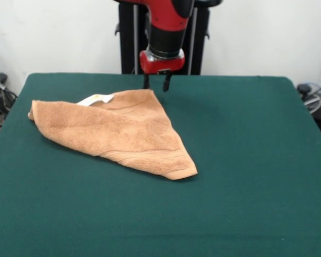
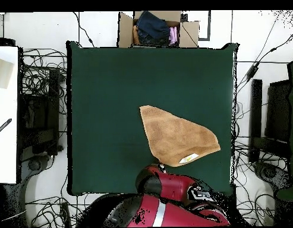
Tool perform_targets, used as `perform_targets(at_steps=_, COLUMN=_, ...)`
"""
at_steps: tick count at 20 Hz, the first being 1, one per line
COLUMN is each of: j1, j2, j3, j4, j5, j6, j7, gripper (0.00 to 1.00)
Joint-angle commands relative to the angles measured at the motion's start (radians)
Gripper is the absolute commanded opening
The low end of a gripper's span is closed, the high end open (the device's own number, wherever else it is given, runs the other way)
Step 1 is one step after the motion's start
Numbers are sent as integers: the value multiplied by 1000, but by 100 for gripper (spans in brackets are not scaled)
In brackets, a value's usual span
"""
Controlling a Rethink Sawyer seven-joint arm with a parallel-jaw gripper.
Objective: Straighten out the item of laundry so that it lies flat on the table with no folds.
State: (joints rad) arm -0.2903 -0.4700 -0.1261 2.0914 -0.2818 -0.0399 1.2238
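One towel [image 1: 115, 131] lies on one green table [image 1: 246, 160], folded into a rough triangle showing three corners, at about 4 o'clock from the table's middle in the overhead view. It carries one white label [image 1: 96, 99]. One red and black arm comes down with one gripper [image 1: 156, 84], two dark fingers [image 1: 146, 81] showing. At 12 o'clock overhead stands one cardboard box [image 2: 126, 29] holding perhaps two or three garments.

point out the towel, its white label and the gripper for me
towel [image 1: 117, 134], front view, middle of the folded terry surface
white label [image 1: 96, 99], front view, on the tag at the towel's far edge
gripper [image 1: 156, 83], front view, midway between the two dark fingertips, which stand apart
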Motion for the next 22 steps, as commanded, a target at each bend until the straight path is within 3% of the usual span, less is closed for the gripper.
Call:
perform_targets(at_steps=1, j1=16, j2=-19, j3=80, j4=-84, j5=76, j6=87, j7=201, gripper=100)
perform_targets(at_steps=22, j1=29, j2=-62, j3=43, j4=-66, j5=52, j6=77, j7=194, gripper=100)
